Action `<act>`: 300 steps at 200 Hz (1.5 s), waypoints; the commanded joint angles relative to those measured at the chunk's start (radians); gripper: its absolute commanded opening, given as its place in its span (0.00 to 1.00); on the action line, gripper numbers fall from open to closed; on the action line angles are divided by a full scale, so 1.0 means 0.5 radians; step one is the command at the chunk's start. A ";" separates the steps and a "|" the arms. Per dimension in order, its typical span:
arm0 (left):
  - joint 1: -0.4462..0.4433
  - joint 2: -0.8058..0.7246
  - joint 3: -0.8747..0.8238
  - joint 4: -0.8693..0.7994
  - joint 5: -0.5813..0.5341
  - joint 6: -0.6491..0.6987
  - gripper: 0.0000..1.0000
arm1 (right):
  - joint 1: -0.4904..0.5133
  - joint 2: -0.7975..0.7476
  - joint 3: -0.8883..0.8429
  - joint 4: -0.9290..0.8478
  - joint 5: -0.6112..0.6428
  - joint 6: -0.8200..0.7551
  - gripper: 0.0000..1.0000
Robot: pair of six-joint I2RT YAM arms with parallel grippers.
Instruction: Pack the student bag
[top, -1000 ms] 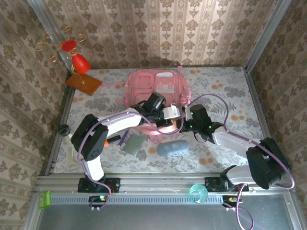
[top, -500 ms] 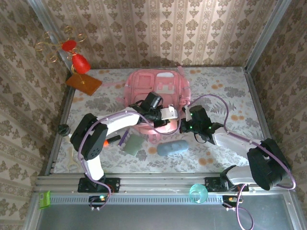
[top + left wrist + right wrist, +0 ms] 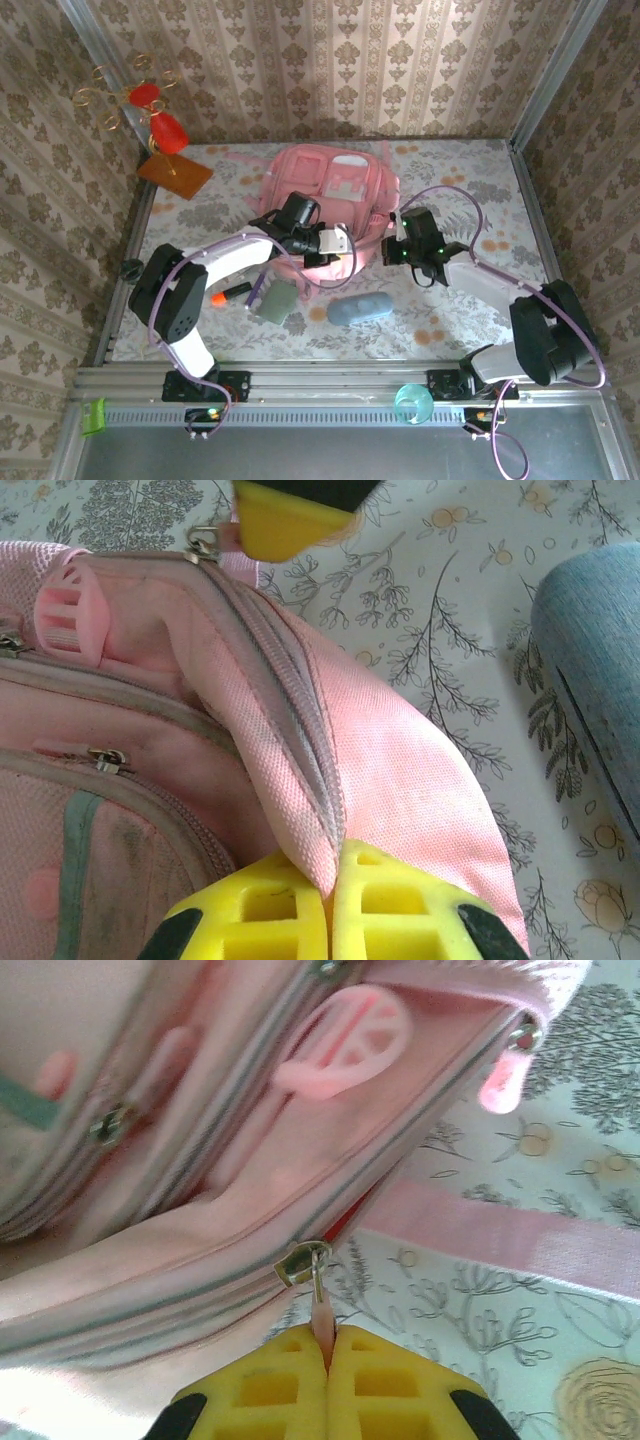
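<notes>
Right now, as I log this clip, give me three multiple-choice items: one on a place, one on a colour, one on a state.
1. Relative to the student bag, the blue pouch lies: A inside; B outside, on the table; C on top.
2. The fingers of the right gripper are: A yellow; B red; C green.
3. That gripper is: A open; B shut on the pouch; C shut on the zipper pull.
B, it lies on the tablecloth; A, yellow pads; C, pull pinched between them.
</notes>
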 commanded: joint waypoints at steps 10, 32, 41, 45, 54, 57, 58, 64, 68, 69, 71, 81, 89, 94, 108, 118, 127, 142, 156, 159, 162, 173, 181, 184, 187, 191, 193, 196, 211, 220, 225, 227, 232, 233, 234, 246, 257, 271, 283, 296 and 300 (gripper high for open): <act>0.055 -0.094 -0.048 -0.040 0.040 0.189 0.00 | -0.189 0.102 0.109 -0.180 0.282 -0.017 0.00; 0.054 -0.101 -0.043 -0.041 0.066 0.224 0.00 | -0.278 0.194 0.206 -0.229 0.255 -0.019 0.00; 0.054 -0.103 -0.047 -0.034 0.079 0.233 0.00 | -0.321 0.231 0.246 -0.249 0.222 -0.012 0.00; 0.054 -0.102 -0.046 -0.033 0.084 0.239 0.00 | -0.340 0.251 0.265 -0.256 0.209 -0.011 0.00; 0.054 -0.101 -0.049 -0.030 0.098 0.250 0.00 | -0.380 0.291 0.313 -0.289 0.183 0.000 0.00; 0.054 -0.101 -0.051 -0.029 0.103 0.253 0.00 | -0.394 0.302 0.327 -0.296 0.173 0.007 0.00; 0.054 -0.102 -0.052 -0.030 0.103 0.255 0.00 | -0.398 0.305 0.330 -0.298 0.169 0.009 0.00; 0.054 -0.106 -0.055 -0.032 0.107 0.265 0.00 | -0.426 0.324 0.354 -0.311 0.140 0.024 0.00; 0.056 -0.109 -0.059 -0.033 0.111 0.269 0.00 | -0.444 0.336 0.367 -0.313 0.117 0.037 0.00; 0.055 -0.110 -0.060 -0.032 0.113 0.271 0.00 | -0.450 0.340 0.368 -0.314 0.111 0.041 0.00; 0.056 -0.112 -0.061 -0.029 0.113 0.275 0.00 | -0.459 0.349 0.378 -0.313 0.097 0.048 0.00; 0.063 -0.125 -0.075 -0.016 0.122 0.287 0.00 | -0.512 0.393 0.414 -0.334 0.024 0.075 0.00; 0.070 -0.134 -0.085 -0.009 0.139 0.291 0.00 | -0.554 0.427 0.452 -0.351 -0.024 0.096 0.00; 0.074 -0.139 -0.087 -0.006 0.152 0.291 0.00 | -0.581 0.444 0.470 -0.352 -0.055 0.108 0.00; 0.083 -0.153 -0.092 -0.008 0.176 0.301 0.00 | -0.648 0.483 0.515 -0.352 -0.126 0.133 0.00; 0.084 -0.160 -0.095 -0.011 0.186 0.303 0.00 | -0.684 0.514 0.553 -0.355 -0.176 0.146 0.00; 0.087 -0.159 -0.095 -0.015 0.195 0.307 0.00 | -0.706 0.542 0.595 -0.375 -0.202 0.148 0.00; 0.085 -0.164 -0.097 0.008 0.201 0.288 0.00 | -0.716 0.576 0.642 -0.397 -0.240 0.140 0.00; 0.078 -0.151 -0.099 0.095 0.184 0.212 0.00 | -0.716 0.587 0.662 -0.390 -0.369 0.117 0.00; 0.074 -0.147 -0.092 0.123 0.181 0.189 0.00 | -0.713 0.588 0.662 -0.386 -0.389 0.114 0.00; 0.073 -0.139 -0.090 0.148 0.175 0.165 0.00 | -0.713 0.589 0.663 -0.387 -0.418 0.112 0.00; 0.043 -0.098 -0.054 0.218 0.169 0.087 0.00 | -0.707 0.581 0.662 -0.384 -0.520 0.090 0.07; 0.017 -0.054 -0.018 0.253 0.161 0.018 0.00 | -0.699 0.560 0.662 -0.410 -0.556 0.078 0.14; 0.005 -0.033 0.002 0.263 0.160 -0.005 0.00 | -0.696 0.548 0.660 -0.419 -0.560 0.075 0.16; -0.009 -0.020 0.023 0.269 0.159 -0.018 0.00 | -0.694 0.534 0.657 -0.430 -0.568 0.070 0.18; -0.026 0.010 0.049 0.268 0.165 -0.039 0.00 | -0.691 0.513 0.651 -0.447 -0.566 0.070 0.21; -0.035 0.022 0.063 0.267 0.165 -0.046 0.00 | -0.690 0.501 0.648 -0.453 -0.562 0.070 0.22; -0.048 0.042 0.080 0.265 0.164 -0.056 0.00 | -0.688 0.483 0.642 -0.467 -0.555 0.071 0.24; -0.115 0.129 0.155 0.235 0.158 -0.056 0.00 | -0.687 0.336 0.588 -0.532 -0.472 0.063 0.30; -0.139 0.171 0.167 0.213 0.154 -0.033 0.00 | -0.688 0.244 0.554 -0.570 -0.381 0.054 0.32; -0.147 0.186 0.163 0.212 0.149 -0.022 0.00 | -0.688 0.177 0.526 -0.578 -0.323 0.042 0.33; -0.150 0.195 0.162 0.212 0.149 -0.020 0.00 | -0.687 0.155 0.516 -0.576 -0.308 0.040 0.34; -0.154 0.209 0.157 0.211 0.148 -0.011 0.00 | -0.679 0.107 0.491 -0.572 -0.280 0.031 0.35; -0.156 0.211 0.155 0.212 0.148 -0.010 0.00 | -0.678 0.099 0.488 -0.569 -0.278 0.030 0.35; -0.157 0.213 0.152 0.212 0.150 -0.008 0.00 | -0.675 0.091 0.484 -0.568 -0.275 0.028 0.35; -0.163 0.247 0.130 0.210 0.152 0.002 0.00 | -0.630 0.041 0.477 -0.549 -0.275 -0.022 0.40; -0.165 0.267 0.119 0.181 0.144 0.024 0.02 | -0.561 0.063 0.515 -0.542 -0.273 -0.087 0.45; -0.160 0.266 0.091 0.158 0.094 0.034 0.05 | -0.480 0.141 0.594 -0.535 -0.245 -0.155 0.51; -0.147 0.241 0.056 0.159 0.057 0.043 0.06 | -0.433 0.214 0.659 -0.498 -0.183 -0.160 0.52; -0.121 0.212 0.023 0.160 0.056 0.057 0.06 | -0.424 0.333 0.752 -0.397 -0.190 -0.098 0.53; -0.116 0.207 0.017 0.159 0.053 0.066 0.05 | -0.421 0.376 0.778 -0.359 -0.199 -0.075 0.53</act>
